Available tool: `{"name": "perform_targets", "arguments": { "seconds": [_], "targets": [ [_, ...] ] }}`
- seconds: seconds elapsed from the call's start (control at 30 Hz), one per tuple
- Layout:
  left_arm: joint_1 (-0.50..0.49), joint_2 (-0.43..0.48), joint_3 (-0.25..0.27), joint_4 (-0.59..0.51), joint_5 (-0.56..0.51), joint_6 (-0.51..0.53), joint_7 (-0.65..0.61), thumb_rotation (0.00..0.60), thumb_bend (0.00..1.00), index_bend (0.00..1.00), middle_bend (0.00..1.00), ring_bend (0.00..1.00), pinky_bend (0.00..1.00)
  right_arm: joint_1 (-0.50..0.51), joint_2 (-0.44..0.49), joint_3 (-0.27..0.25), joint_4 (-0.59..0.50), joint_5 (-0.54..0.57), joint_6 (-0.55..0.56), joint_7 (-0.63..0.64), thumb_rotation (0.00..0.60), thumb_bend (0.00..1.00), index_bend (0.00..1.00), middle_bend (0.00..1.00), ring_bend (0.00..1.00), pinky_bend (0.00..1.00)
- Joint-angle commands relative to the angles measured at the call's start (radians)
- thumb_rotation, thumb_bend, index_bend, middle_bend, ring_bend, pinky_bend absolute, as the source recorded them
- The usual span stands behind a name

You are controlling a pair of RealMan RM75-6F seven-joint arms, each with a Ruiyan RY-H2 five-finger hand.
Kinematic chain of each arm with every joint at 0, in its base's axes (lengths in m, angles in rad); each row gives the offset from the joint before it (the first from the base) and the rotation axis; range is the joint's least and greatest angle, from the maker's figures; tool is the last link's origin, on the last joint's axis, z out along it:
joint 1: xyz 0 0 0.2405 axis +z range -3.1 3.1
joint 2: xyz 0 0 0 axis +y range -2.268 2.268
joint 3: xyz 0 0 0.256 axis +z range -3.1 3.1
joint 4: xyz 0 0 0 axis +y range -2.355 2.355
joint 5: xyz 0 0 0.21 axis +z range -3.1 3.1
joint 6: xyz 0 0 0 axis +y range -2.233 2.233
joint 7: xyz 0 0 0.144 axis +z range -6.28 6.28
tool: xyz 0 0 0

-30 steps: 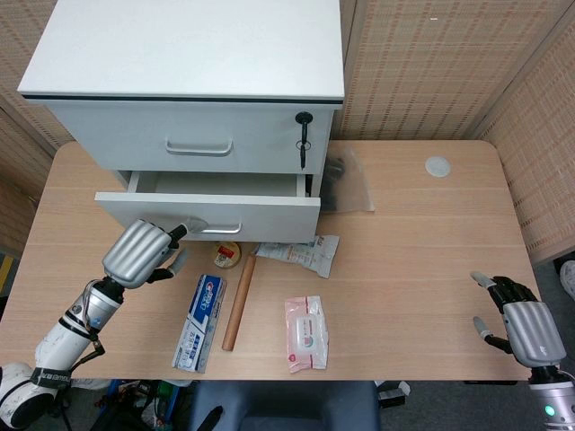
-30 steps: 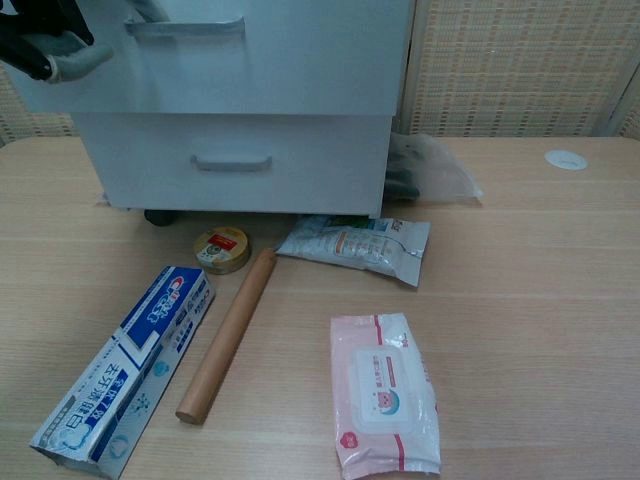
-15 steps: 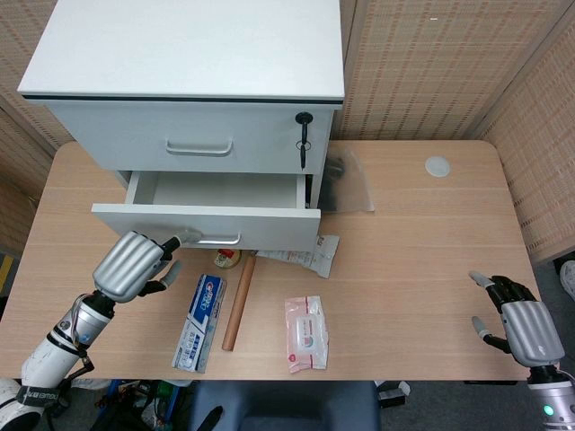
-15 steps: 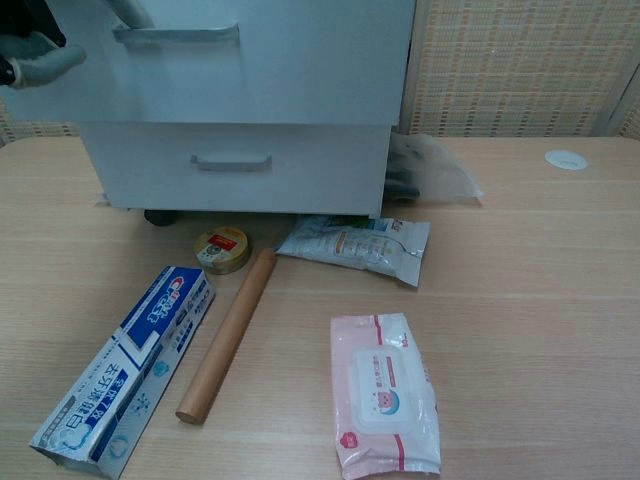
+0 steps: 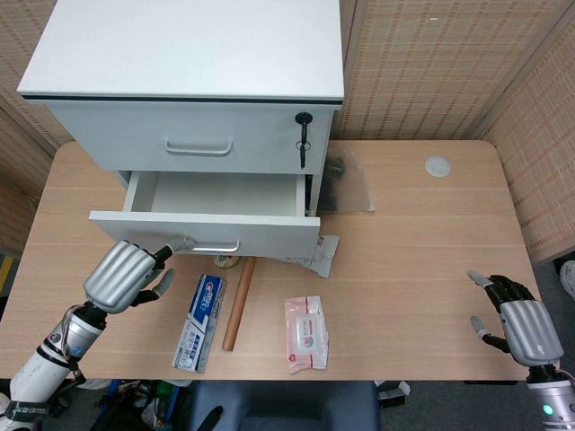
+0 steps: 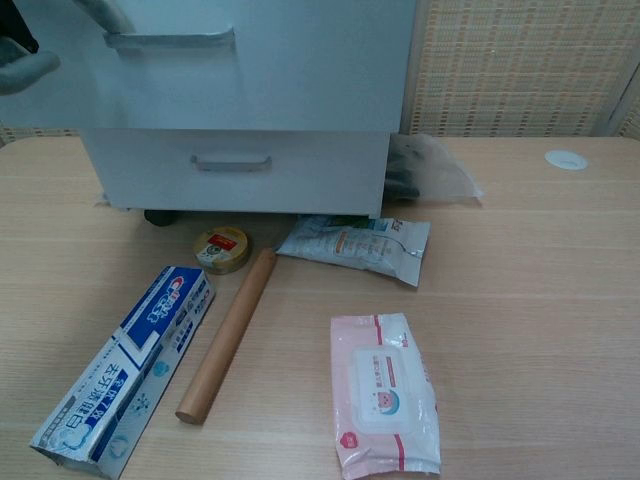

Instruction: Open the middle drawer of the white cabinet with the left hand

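Middle drawer [image 5: 205,232] of white cabinet [image 5: 189,90] slid further toward near edge than a second ago, interior exposed. Left hand [image 5: 121,275] curled, fingertips hooked on handle [image 5: 208,246]; pull nearly complete. Right hand [image 5: 519,323] idle, fingers apart, empty.

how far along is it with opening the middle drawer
Mostly done: the middle drawer stands well out of the white cabinet, its bare inside showing. In hand: the left hand hooks the handle. Left: perhaps a little more pull, then letting go.
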Motion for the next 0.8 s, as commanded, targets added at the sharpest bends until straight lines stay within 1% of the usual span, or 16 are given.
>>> {"name": "perform_targets", "arguments": {
  "seconds": [0.03,0.8],
  "targets": [
    [0.005,0.003,0.004,-0.005,0.002,0.002,0.004,0.6,0.53,0.25,0.92,0.96,1.0,0.001,-0.001,0.001,0.001,0.0,0.0,0.001,0.6,0.29,0.16,0.28,0.17,0.23],
    [0.072,0.045,0.037,-0.06,0.066,0.049,0.025,0.6,0.53,0.26,0.92,0.96,1.0,0.002,-0.004,0.0,0.012,0.001,0.002,0.011,0.6,0.29,0.16,0.28,0.17,0.23]
  ]
}}
